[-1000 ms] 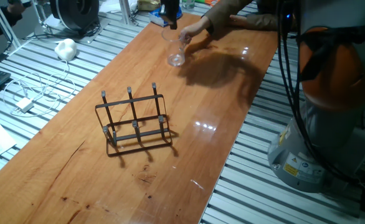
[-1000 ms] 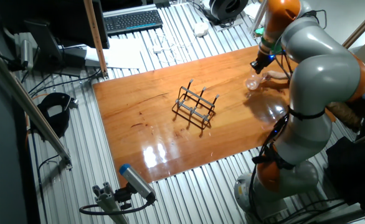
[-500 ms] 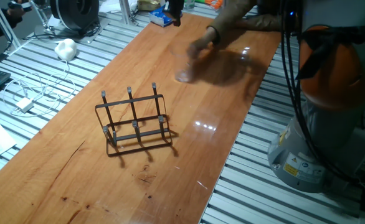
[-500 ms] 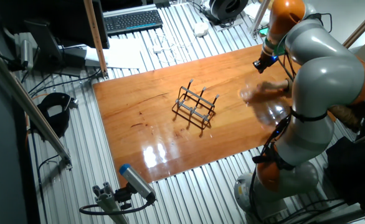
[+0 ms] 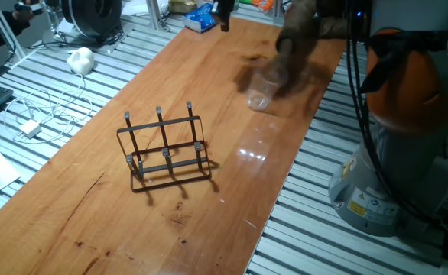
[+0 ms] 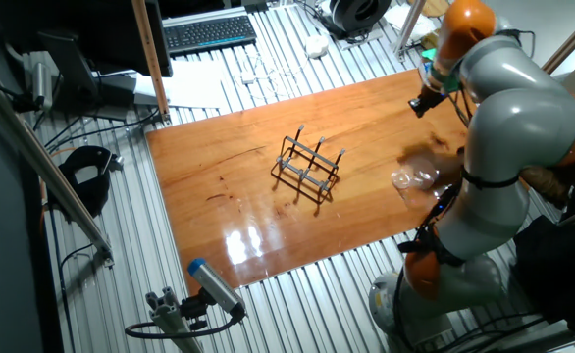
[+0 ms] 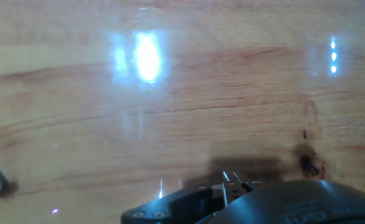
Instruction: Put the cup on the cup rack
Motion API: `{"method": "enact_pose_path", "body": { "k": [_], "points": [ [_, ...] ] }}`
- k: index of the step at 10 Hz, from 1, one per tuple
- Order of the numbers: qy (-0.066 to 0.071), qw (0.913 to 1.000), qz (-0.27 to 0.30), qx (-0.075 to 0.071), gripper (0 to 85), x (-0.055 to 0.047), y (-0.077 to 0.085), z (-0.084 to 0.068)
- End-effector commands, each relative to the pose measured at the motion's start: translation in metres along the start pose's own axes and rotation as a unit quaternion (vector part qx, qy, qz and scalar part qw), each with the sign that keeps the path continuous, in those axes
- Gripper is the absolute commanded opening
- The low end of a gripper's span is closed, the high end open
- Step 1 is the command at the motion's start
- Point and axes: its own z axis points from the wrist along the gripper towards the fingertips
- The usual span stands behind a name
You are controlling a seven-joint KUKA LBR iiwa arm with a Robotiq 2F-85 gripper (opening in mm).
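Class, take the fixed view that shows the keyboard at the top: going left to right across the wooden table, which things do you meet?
Cup rack → cup, blurred → pincer

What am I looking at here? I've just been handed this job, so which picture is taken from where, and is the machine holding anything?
The grey and orange machine is a robot arm. Its end effector, the two-finger grasping part, hangs over the far end of the wooden table. Two pictures come from fixed cameras on different sides of the table. The third comes from a camera on the end effector and shows mostly bare wood. On the table stands the dark wire cup rack. The clear cup is near the table's edge, with a blurred person's hand at it. The end effector is nowhere near the cup, and whether it is open cannot be told.
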Motion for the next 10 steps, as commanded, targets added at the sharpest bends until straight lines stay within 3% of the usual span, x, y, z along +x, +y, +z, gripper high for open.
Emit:
{"method": "enact_pose_path", "body": {
  "k": [1, 3, 5, 6, 7, 10],
  "points": [
    [0.0, 1.0, 0.006, 0.006, 0.0, -0.008, 0.009, 0.0],
    [0.01, 0.9995, 0.024, 0.015, 0.0, -0.025, 0.035, -0.007],
    [0.018, 0.9981, 0.049, 0.032, 0.0, -0.026, 0.071, -0.016],
    [0.017, 0.9974, 0.06, 0.035, 0.0, -0.021, 0.085, -0.018],
    [0.016, 0.9965, 0.072, 0.039, 0.0, -0.008, 0.1, -0.017],
    [0.011, 0.9959, 0.072, 0.054, 0.0, 0.024, 0.11, -0.017]
  ]
}}
